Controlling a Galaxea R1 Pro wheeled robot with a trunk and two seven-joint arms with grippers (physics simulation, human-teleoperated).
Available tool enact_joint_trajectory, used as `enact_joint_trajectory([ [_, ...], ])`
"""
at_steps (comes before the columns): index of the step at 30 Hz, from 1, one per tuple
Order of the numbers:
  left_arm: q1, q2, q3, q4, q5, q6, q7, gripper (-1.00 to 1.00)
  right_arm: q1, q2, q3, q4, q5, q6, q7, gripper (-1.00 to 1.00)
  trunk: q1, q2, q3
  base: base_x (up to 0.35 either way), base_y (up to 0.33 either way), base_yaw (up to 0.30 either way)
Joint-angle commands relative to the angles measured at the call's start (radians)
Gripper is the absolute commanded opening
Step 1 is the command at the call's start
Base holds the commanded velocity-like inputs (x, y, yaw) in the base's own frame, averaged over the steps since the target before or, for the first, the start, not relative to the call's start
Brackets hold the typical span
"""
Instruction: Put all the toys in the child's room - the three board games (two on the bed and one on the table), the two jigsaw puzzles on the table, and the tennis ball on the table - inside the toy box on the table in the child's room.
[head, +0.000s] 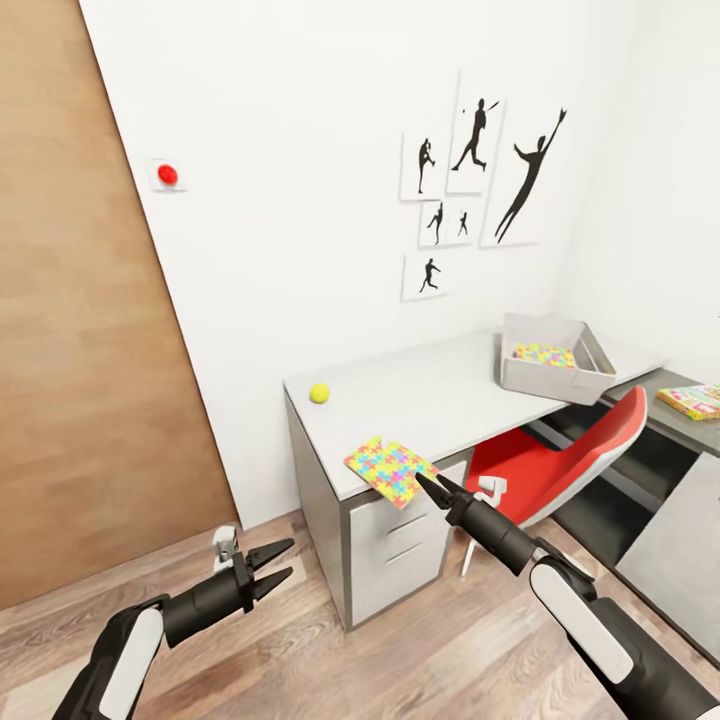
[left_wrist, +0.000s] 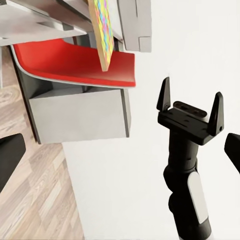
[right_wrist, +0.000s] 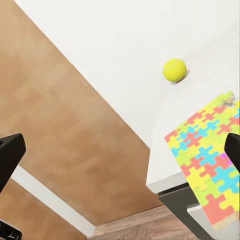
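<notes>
A colourful jigsaw puzzle (head: 388, 468) lies on the grey desk (head: 430, 400), one corner hanging over the front edge. My right gripper (head: 431, 484) is open right at that overhanging corner, not touching it; the puzzle (right_wrist: 210, 165) shows between its fingers. The yellow tennis ball (head: 319, 393) sits near the desk's left end, and shows in the right wrist view as the ball (right_wrist: 174, 70). The grey toy box (head: 560, 380) stands tilted at the desk's right end with a second puzzle (head: 545, 354) inside. A board game (head: 692, 401) lies on the side table. My left gripper (head: 277, 564) hangs open and empty, low and left of the desk.
A red chair (head: 560, 450) is tucked under the desk, right of the drawer unit (head: 400, 545). A wooden door (head: 80, 350) fills the left side. The left wrist view shows my right gripper (left_wrist: 191, 100) below the puzzle's edge (left_wrist: 102, 30).
</notes>
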Motion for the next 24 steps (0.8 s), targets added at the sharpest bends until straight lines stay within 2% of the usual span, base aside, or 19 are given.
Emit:
enact_joint_trajectory([
  [1, -0.001, 0.001, 0.002, 0.0, -0.002, 0.004, -0.004, 1.0, -0.001, 0.0, 0.001, 0.0, -0.01, 0.005, 0.001, 1.0, 0.0, -0.001, -0.001, 0.017, 0.0, -0.043],
  [15, -0.001, -0.002, 0.0, 0.001, -0.003, -0.003, -0.003, 1.0, 0.004, 0.001, 0.001, 0.0, -0.009, 0.002, 0.001, 1.0, 0.0, -0.001, 0.0, 0.053, -0.031, -0.01],
  [24, -0.001, -0.003, -0.001, 0.001, -0.003, -0.006, 0.0, 1.0, 0.004, 0.003, 0.001, 0.003, -0.009, 0.002, 0.0, 1.0, 0.0, -0.001, 0.0, 0.031, -0.166, 0.0],
])
